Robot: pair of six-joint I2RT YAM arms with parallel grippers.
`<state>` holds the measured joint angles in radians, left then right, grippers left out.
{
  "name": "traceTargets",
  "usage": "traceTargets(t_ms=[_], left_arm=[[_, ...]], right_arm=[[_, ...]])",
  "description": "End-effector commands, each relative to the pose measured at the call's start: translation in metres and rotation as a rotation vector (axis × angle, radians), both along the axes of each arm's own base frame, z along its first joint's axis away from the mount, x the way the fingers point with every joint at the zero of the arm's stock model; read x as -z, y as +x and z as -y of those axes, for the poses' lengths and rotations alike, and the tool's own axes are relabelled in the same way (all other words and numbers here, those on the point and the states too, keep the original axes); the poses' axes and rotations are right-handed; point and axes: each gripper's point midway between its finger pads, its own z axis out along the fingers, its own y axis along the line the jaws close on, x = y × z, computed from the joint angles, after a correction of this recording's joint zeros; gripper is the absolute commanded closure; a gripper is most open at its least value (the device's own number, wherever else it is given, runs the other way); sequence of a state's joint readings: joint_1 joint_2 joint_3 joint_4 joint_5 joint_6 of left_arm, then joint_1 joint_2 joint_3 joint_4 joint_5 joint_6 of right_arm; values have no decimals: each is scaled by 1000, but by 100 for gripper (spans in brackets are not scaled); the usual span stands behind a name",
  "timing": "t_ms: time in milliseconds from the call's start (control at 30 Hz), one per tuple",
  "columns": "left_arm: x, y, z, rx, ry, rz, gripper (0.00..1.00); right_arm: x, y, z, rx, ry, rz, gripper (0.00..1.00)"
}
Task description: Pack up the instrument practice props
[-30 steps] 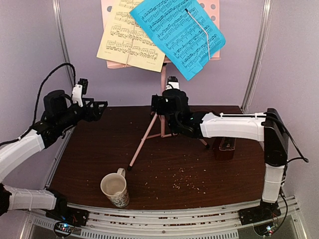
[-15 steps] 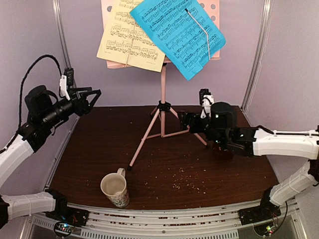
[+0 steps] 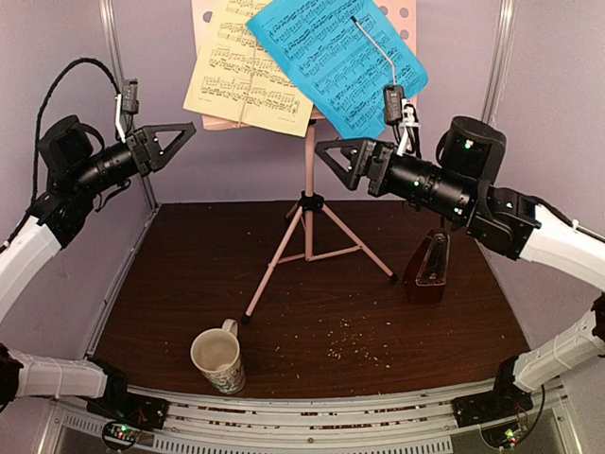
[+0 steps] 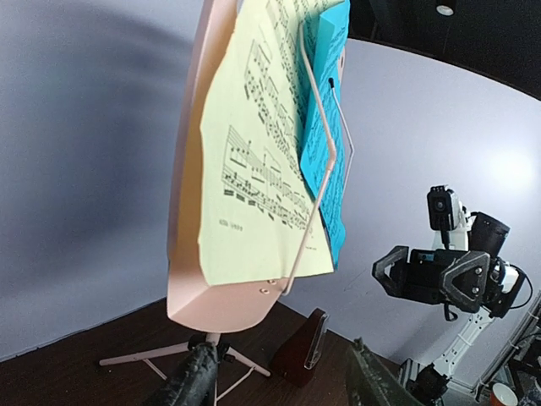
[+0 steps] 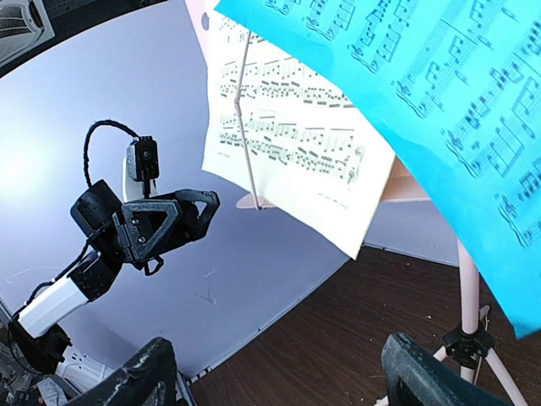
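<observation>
The pink music stand stands upright on its tripod near the back of the table, with the yellow sheet and the blue sheet on its desk; the blue one lies skewed over the yellow one, and its lower corner hangs past the desk's edge. The metronome sits on the table just right of the tripod, below the right arm. Both arms are raised to desk height on either side. The left gripper has its jaws partly apart and holds nothing. The right gripper has its jaws wide and is also empty, close to the blue sheet's low corner. The main risk looks to be the stand itself: it is tall on thin legs, so a sideways push at the desk from either gripper could tip it, perhaps onto the metronome or the mug near the front leg. The sheets are held only by two thin wire arms, so a pinch on one corner may tear the paper or drag the overlapping sheet loose, letting it slide to the table. With both grippers facing each other across the desk, they could also meet if they reach in together
</observation>
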<state>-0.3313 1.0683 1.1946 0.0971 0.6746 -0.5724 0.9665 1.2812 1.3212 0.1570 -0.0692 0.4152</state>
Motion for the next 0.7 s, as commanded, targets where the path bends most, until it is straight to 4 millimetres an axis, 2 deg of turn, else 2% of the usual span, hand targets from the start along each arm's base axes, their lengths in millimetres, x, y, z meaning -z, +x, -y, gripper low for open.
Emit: traceTargets(t_ms=[0, 133, 233, 333, 500, 600, 667], left_arm=[[-19, 3, 1, 29, -44, 6, 48], [-26, 8, 4, 42, -50, 16, 60], [-37, 3, 5, 68, -52, 52, 62], [-48, -1, 0, 27, -40, 95, 57], [-64, 0, -8, -47, -9, 130, 53], [-83, -4, -17, -108, -1, 191, 48], [-104, -14, -19, -114, 1, 249, 45]], right_arm=[[-23, 5, -21, -39, 6, 1, 15], [-48, 21, -32, -2, 36, 3, 20], [-63, 33, -25, 73, 47, 26, 22], [-75, 44, -18, 106, 40, 31, 24], [-83, 54, -25, 88, -4, 26, 25], [-94, 57, -7, 173, -39, 71, 25], [-99, 64, 9, 257, -90, 100, 25]])
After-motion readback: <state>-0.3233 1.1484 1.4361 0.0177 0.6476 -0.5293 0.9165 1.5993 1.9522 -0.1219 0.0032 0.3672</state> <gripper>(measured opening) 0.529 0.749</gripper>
